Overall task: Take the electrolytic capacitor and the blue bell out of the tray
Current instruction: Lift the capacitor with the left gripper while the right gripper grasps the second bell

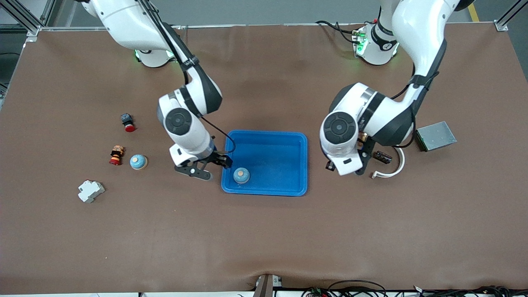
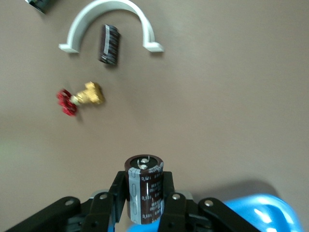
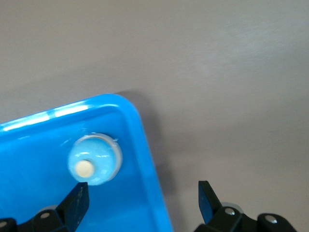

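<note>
blue tray (image 1: 288, 142) has just the blue bell (image 1: 241, 175) left in it, sitting in the corner nearest the front camera at the right arm's end. right gripper (image 1: 211, 166) hangs with fingers spread wide, straddling the tray's rim there, bell just beside one finger, so that arm's clearly closer. left gripper (image 2: 145, 205) is clamped on the electrolytic capacitor (image 2: 144, 188), upright, over bare table off the tray's other end.

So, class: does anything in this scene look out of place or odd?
Nothing looks damaged or spilled. One blue bell remains in the tray, while a matching bell sits on the table toward the right arm's end.
</note>
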Robot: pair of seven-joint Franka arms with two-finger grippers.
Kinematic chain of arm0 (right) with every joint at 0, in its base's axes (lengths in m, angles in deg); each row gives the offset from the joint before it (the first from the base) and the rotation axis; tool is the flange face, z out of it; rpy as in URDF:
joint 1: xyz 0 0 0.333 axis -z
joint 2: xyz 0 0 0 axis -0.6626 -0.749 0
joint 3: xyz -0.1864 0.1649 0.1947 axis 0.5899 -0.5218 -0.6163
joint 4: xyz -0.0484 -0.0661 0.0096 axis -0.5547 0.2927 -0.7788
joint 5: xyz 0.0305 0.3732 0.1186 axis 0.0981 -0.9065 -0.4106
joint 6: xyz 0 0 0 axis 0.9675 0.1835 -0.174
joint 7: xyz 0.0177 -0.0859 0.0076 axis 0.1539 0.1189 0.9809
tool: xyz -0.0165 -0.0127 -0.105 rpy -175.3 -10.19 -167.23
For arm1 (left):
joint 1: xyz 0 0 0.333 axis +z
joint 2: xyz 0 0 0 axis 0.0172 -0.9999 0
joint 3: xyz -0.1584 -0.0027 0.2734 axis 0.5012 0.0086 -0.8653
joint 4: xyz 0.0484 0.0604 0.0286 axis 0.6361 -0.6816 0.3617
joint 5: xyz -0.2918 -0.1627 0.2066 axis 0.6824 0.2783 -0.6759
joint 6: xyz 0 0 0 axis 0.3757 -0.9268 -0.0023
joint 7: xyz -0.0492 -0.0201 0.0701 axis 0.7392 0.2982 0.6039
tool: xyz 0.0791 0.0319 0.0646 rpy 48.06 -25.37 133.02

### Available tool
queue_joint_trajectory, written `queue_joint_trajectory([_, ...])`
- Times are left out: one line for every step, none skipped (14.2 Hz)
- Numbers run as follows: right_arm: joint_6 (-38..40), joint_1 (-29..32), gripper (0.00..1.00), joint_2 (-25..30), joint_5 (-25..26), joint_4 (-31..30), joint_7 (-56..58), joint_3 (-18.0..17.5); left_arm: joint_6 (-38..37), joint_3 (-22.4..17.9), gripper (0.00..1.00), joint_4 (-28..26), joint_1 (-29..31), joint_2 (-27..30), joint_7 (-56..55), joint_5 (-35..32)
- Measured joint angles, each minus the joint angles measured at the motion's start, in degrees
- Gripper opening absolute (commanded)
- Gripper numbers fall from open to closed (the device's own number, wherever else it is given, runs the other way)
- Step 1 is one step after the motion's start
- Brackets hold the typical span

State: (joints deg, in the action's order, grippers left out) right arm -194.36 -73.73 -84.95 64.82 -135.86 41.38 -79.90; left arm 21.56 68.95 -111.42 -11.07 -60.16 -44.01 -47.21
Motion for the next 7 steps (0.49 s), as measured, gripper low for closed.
queue_joint_trajectory([0.5, -0.6, 1.00, -1.8, 0.0, 2.4, -1.5, 0.0, 0.0, 1.3, 0.00, -2.9, 2.3, 1.4, 1.7, 0.1])
queue_joint_trajectory([1.0, -1.0, 1.00, -3.2, 0.0, 4.5, -2.7, 0.1, 0.0, 2.6, 0.00, -5.7, 4.6, 2.9, 3.2, 0.1])
queue_joint_trajectory([1.4, -1.4, 1.00, -4.5, 0.0, 6.3, -3.6, 0.1, 0.0, 3.9, 0.00, -8.3, 6.8, 4.1, 4.0, 0.1])
queue_joint_trajectory([1.7, -1.8, 1.00, -5.6, 0.0, 7.7, -4.4, 0.1, 0.0, 5.3, 0.00, -10.7, 8.6, 5.2, 4.5, 0.2])
queue_joint_trajectory([1.9, -2.1, 1.00, -6.7, 0.0, 9.1, -5.0, 0.2, 0.0, 6.4, 0.00, -12.9, 10.0, 5.9, 4.8, 0.2])
queue_joint_trajectory([2.1, -2.4, 1.00, -7.6, 0.1, 10.3, -5.7, 0.2, 0.0, 7.1, 0.00, -14.9, 10.8, 6.5, 4.8, 0.2])
queue_joint_trajectory([2.7, -2.6, 1.00, -8.6, 0.4, 11.7, -6.5, 0.2, 0.2, 7.4, 0.00, -16.7, 11.1, 7.0, 4.8, 0.2])
